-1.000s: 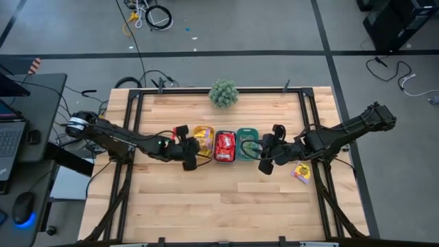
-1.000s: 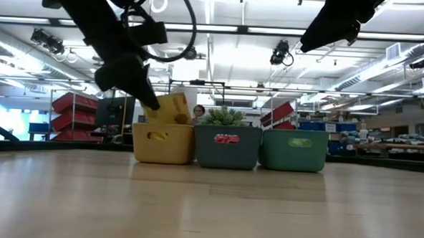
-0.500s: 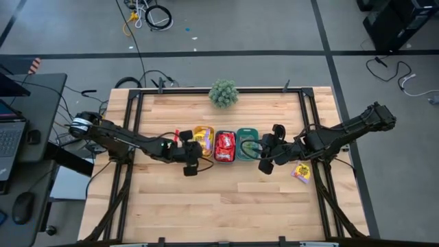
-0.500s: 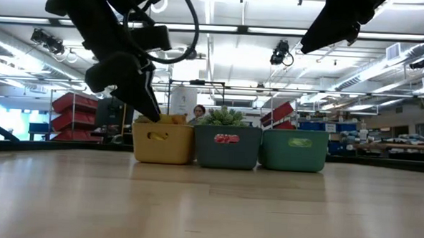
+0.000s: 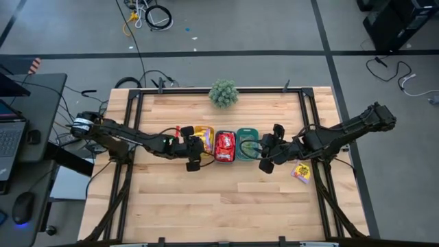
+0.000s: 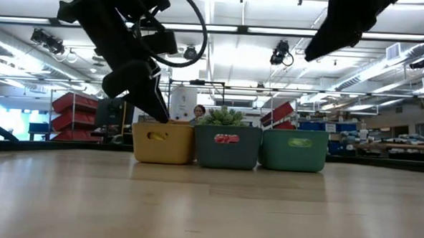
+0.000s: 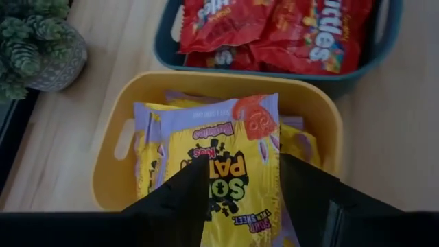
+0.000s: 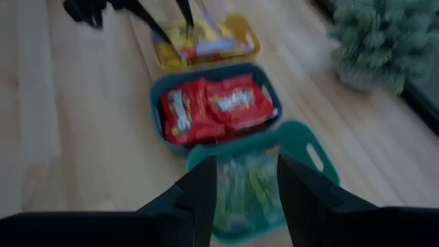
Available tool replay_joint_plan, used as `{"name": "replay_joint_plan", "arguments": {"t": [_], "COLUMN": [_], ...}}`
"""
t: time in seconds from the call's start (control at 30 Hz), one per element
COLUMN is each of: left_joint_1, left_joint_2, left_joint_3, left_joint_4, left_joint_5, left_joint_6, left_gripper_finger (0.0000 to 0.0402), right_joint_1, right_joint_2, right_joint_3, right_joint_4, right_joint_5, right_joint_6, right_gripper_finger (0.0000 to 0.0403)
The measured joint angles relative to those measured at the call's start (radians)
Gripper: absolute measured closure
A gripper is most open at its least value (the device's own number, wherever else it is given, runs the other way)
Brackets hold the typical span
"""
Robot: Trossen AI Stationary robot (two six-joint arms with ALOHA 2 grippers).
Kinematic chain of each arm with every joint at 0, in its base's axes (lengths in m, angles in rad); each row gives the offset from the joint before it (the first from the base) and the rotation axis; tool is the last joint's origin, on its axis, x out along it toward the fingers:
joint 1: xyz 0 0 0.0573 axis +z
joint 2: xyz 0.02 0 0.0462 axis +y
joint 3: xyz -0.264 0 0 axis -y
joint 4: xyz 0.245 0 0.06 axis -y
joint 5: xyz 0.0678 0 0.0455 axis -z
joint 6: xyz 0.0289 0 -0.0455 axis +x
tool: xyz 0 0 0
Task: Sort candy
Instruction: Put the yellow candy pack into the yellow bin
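Hovering over the yellow tray, the left gripper has its fingers spread apart with nothing between them; a yellow packet lies loose on top of the pile just beyond the fingertips. Only the left wrist view shows this: the yellow candy fills its tray nearly to the rim, the top packet printed in dark letters with a red corner. High view gives only a yellow smear there. Low view hides most contents behind the tray walls.

Middle tray, dark blue-grey, holds the red packets, crowded edge to edge. Trays stand touching in a row.

Teal tray on the right holds pale green candy, seen clearly only from the right wrist. The right gripper hangs above this tray's near end, fingers moderately apart, empty.

One stray yellow packet lies near the table's right edge, well apart from the trays, beside the right arm.

Spiky plant ball sits at the far edge. Near half of the table is bare wood.
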Motion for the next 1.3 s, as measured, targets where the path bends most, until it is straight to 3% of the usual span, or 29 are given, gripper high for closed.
{"name": "replay_joint_plan", "arguments": {"t": [0.3, 0.47, 0.63, 0.9, 1.03, 1.3], "left_joint_1": [0.003, 0.003, -0.002, 0.042, 0.062, 0.075], "left_joint_2": [-0.024, -0.024, -0.046, -0.129, -0.189, -0.258], "left_joint_3": [0.002, 0.002, 0.001, -0.118, -0.161, -0.165], "left_joint_4": [0.060, 0.050, 0.100, 0.371, 0.437, 0.361], "left_joint_5": [0.014, 0.033, 0.036, 0.287, 0.363, 0.358], "left_joint_6": [-0.004, -0.006, 0.000, -0.003, -0.005, -0.004], "left_gripper_finger": [0.0225, 0.0227, 0.0275, 0.0394, 0.0391, 0.0395], "right_joint_1": [0.002, 0.037, 0.116, 0.262, 0.329, 0.394], "right_joint_2": [0.000, 0.000, 0.000, 0.007, 0.023, 0.080], "right_joint_3": [-0.031, -0.031, -0.038, -0.195, -0.266, -0.365], "right_joint_4": [-0.032, -0.154, -0.303, -0.284, -0.272, -0.286], "right_joint_5": [-0.137, -0.169, -0.204, -0.402, -0.484, -0.535], "right_joint_6": [0.039, 0.140, 0.326, 0.589, 0.689, 0.752], "right_gripper_finger": [0.0263, 0.0255, 0.0233, 0.0205, 0.0202, 0.0227]}}
